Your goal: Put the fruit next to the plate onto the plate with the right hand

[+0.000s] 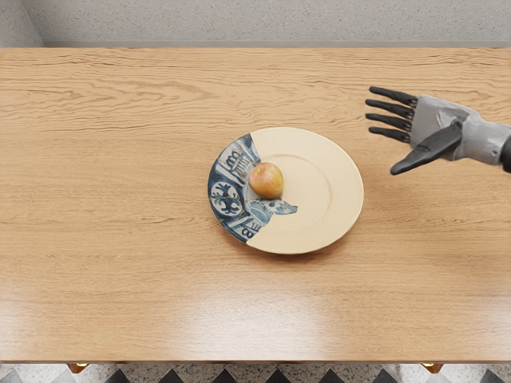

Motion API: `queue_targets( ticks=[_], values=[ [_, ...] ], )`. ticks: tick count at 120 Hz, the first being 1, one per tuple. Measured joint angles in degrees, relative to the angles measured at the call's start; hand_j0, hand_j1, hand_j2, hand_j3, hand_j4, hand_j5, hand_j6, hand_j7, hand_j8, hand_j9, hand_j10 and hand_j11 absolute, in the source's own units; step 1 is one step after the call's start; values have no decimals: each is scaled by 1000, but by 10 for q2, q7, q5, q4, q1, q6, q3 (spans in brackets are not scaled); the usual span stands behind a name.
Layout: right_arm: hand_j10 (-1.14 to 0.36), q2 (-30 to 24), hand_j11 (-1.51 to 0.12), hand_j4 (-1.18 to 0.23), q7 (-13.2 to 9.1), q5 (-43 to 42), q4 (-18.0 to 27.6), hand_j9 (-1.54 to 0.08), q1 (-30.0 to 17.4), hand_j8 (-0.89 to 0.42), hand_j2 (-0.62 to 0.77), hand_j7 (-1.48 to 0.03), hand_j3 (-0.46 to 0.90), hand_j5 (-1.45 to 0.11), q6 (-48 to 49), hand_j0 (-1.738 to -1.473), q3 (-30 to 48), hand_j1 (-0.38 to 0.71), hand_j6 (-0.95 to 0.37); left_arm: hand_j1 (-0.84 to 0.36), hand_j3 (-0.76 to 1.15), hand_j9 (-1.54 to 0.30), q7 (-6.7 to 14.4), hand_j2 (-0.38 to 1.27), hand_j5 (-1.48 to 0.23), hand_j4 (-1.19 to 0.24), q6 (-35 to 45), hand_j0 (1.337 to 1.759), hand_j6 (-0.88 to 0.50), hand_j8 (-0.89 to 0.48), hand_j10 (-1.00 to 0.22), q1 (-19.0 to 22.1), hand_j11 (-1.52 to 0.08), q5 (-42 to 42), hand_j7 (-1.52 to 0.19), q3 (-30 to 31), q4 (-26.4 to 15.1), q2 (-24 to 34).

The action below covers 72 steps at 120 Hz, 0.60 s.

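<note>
Fruit point(267, 180) sits on plate point(319, 191) mid-counter, task looks done; right robot hand point(407, 128) near right edge, fingers spread, empty

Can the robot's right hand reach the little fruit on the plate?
Probably yes. The right hand is open, off to the side of the plate, and nothing stands between it and the fruit.

No readable text, even on plate point(327, 199)
</note>
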Motion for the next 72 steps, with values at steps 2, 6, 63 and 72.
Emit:
queue_targets(
  ticks=[2,6,63,72],
  values=[
    [0,1,-1,0,0,3,-3,-1,-1,1,1,-1,0,-1,8,-1658,3,-349,1,337,0,-13,0,2,-13,-10,0,1658,-11,-10,-10,0,-13,0,-13,0,0,0],
    [0,3,-1,0,0,13,-17,-1,-3,1,1,-1,0,-1,20,-1658,10,-349,1,337,0,-13,0,2,-13,-10,0,1658,-10,-10,-10,0,-13,0,-13,0,0,0],
    [1,8,0,0,0,85,-107,0,-24,1,1,0,0,0,51,-1658,23,-349,2,337,0,-13,0,2,-13,-10,0,1658,-10,-10,-10,0,-13,1,-13,1,-4,0],
    [1,8,0,0,0,86,-107,0,-29,1,1,0,0,0,51,-1658,24,-349,2,337,0,-13,0,2,-13,-10,0,1658,-10,-10,-10,0,-13,0,-13,-1,-4,0]
  ],
)
